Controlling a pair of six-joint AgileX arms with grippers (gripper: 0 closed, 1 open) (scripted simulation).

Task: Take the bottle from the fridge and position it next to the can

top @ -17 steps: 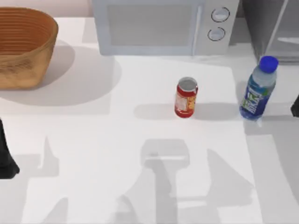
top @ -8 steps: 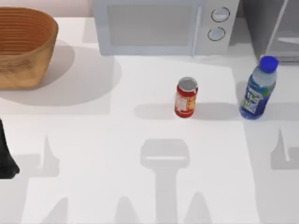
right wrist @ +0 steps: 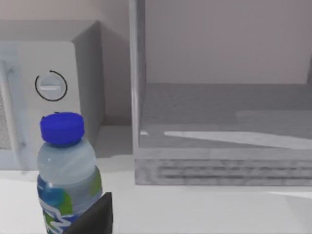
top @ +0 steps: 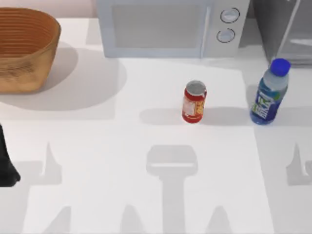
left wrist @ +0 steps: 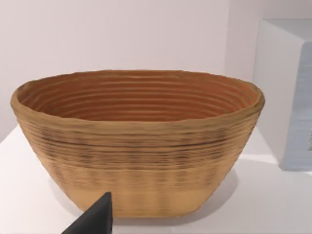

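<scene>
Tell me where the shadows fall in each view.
Top view: the can and the bottle throw soft shadows toward the table's left, the basket throws one toward the right, and arm-shaped shadows cross the table's near edge. Left wrist view: a faint shadow lies beneath the basket. Right wrist view: a pale streak of light crosses the fridge's shaded floor.

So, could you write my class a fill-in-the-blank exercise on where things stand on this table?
1. The bottle has a ____ cap.
2. In the top view, the can stands to the ____ of the bottle.
3. The wicker basket sits at the table's far ____ corner.
4. The microwave has ____ round knobs.

Missing words: blue; left; left; two
</scene>
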